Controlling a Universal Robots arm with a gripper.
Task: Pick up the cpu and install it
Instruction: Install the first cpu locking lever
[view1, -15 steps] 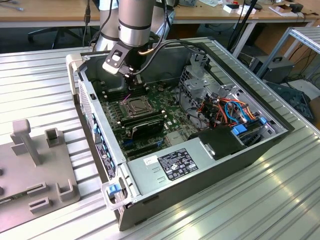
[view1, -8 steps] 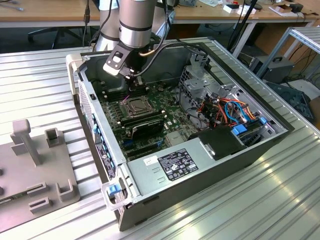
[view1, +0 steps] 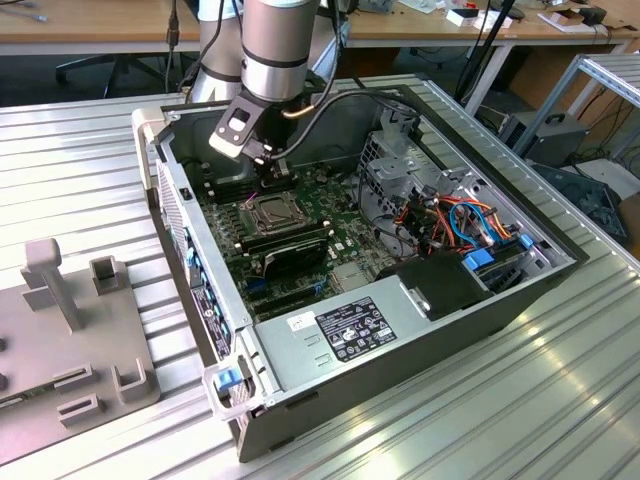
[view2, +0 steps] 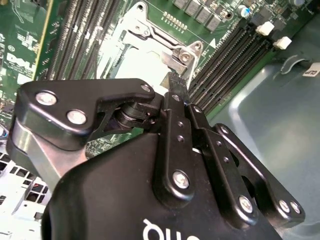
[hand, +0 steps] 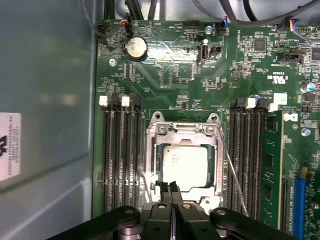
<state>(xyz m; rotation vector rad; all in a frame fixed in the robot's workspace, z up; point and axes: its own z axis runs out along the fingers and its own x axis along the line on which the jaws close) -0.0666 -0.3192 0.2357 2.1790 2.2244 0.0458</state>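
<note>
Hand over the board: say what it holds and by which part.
Nothing is held. The hand is shut and empty; the chip lies in its socket on the board.

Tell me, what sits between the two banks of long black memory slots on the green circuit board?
In the first wrist view, a silver metal socket frame around a square silvery processor chip lies between them.

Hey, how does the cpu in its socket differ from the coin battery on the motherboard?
The cpu is square; the coin battery is round. The cpu is larger and sits in a metal socket frame between the memory slots; the coin battery sits apart from them. The pincer is at the cpu's edge, away from the coin battery. Both look silvery and lie flat on the green motherboard.
</note>
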